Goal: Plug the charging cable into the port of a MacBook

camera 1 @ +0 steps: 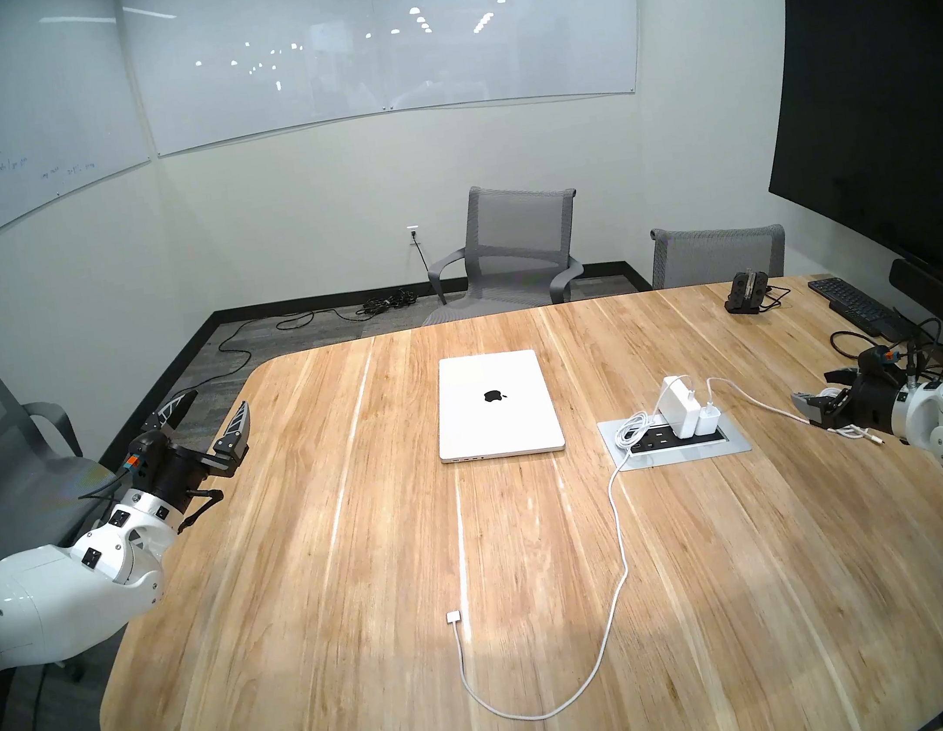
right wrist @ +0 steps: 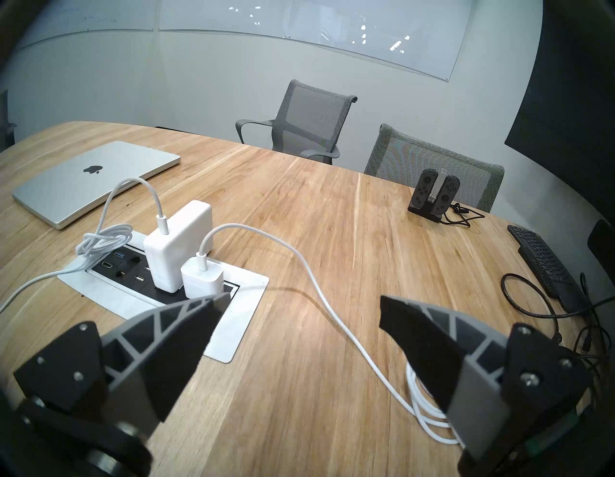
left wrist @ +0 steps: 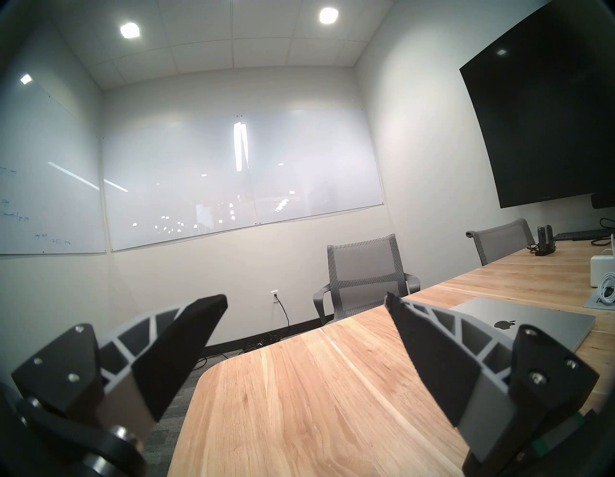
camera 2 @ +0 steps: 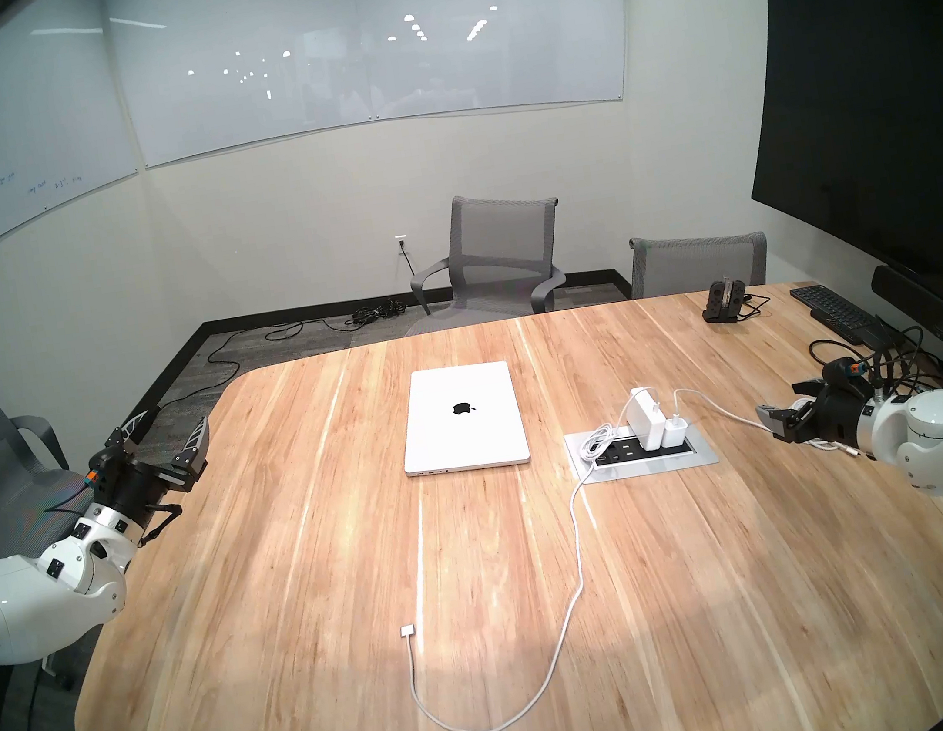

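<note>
1. Light wooden surface (camera 1: 315, 562) with rounded corners carries all items.
2. Thin silver MacBook (camera 1: 495, 407), lid closed, lies flat at centre-far.
3. Left gripper (camera 1: 207, 412) hovers at the left edge, jaws wide apart, empty.
4. Right gripper (right wrist: 301, 308) hovers at the right edge, jaws wide apart, empty.
5. Long white charging cable (camera 1: 615, 529) loops from the large white power brick (camera 1: 679, 407) across the surface; its flat connector tip lies near the front, well apart from the laptop.
6. Port (camera 1: 456, 459): apparently the leftmost dark slot on the near side edge; unoccupied.

We are seeing MacBook (camera 1: 495, 403) lying mid-table (camera 1: 303, 564), power brick (camera 1: 679, 406) sitting right of it, charging cable (camera 1: 615, 535) trailing toward near edge.
</note>
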Controlling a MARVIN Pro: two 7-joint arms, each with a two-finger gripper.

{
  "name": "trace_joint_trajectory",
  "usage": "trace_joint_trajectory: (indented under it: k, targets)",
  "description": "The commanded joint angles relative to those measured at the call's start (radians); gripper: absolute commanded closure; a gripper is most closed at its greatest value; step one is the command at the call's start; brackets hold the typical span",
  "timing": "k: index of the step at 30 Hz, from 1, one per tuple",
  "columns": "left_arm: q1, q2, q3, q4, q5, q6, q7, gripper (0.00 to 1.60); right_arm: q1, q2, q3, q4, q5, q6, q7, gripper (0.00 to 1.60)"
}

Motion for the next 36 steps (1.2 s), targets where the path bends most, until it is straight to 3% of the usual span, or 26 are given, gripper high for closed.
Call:
trace_joint_trajectory:
  k: [1,14,22,36]
  targets:
    - [-0.013,0.000,-0.011,-0.001,-0.001,-0.002,-0.001,0.00,0.033,0.010,0.018,-0.029,-0.021,-0.012,0.007,0.00]
    - [-0.014,0.001,-0.009,-0.001,0.000,-0.003,0.000,0.00,0.124,0.014,-0.090,0.001,0.010,-0.134,0.084,0.00]
    - [-0.014,0.001,-0.009,-0.001,0.000,-0.003,0.001,0.00,0.166,0.018,-0.156,-0.024,-0.036,-0.180,0.079,0.00]
    - [-0.015,0.001,-0.008,-0.001,0.000,-0.003,0.002,0.00,0.209,0.020,-0.321,-0.048,-0.092,-0.336,0.098,0.00]
